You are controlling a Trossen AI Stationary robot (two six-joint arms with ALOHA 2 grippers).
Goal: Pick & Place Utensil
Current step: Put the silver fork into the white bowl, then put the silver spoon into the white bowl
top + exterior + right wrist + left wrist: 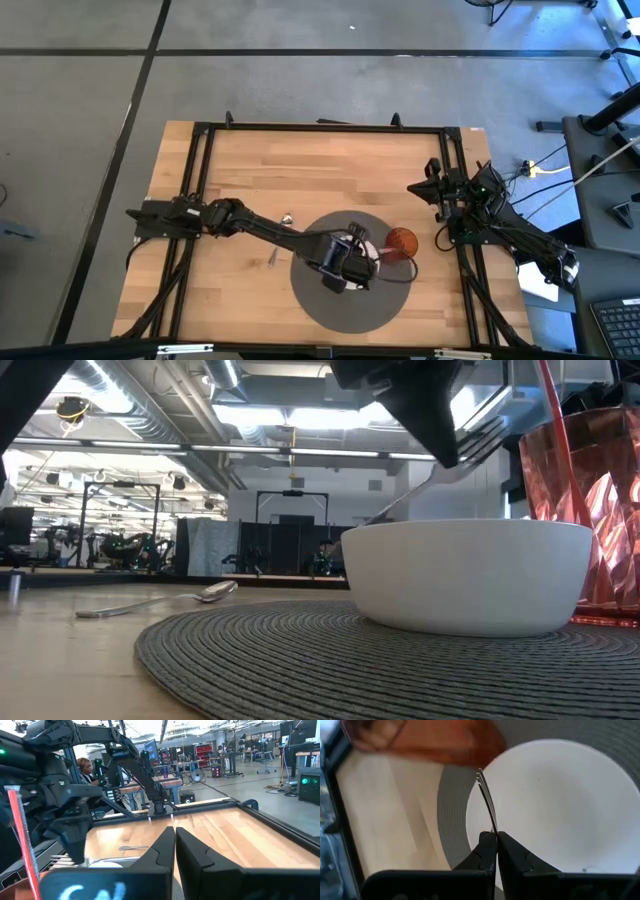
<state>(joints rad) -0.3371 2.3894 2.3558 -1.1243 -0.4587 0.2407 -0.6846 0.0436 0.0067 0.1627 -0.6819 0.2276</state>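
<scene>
My left gripper hangs over a white bowl on a round grey placemat and is shut on a silver fork. The fork slants, tines up toward the red cup, handle running down behind the bowl's rim. In the left wrist view the fork shows edge-on above the bowl. A spoon lies flat on the wood left of the mat. My right gripper waits shut at the table's right side. My left gripper pinches the fork between its two fingers at the neck just below the tines, with the tines sticking out past the fingertips. The fork is lifted and tilted; its handle dips into the bowl, where the bowl's wall hides its end.
The red faceted cup with a red straw stands on the mat's right side, close by the bowl. Black frame rails border the table. A person sits beyond the table.
</scene>
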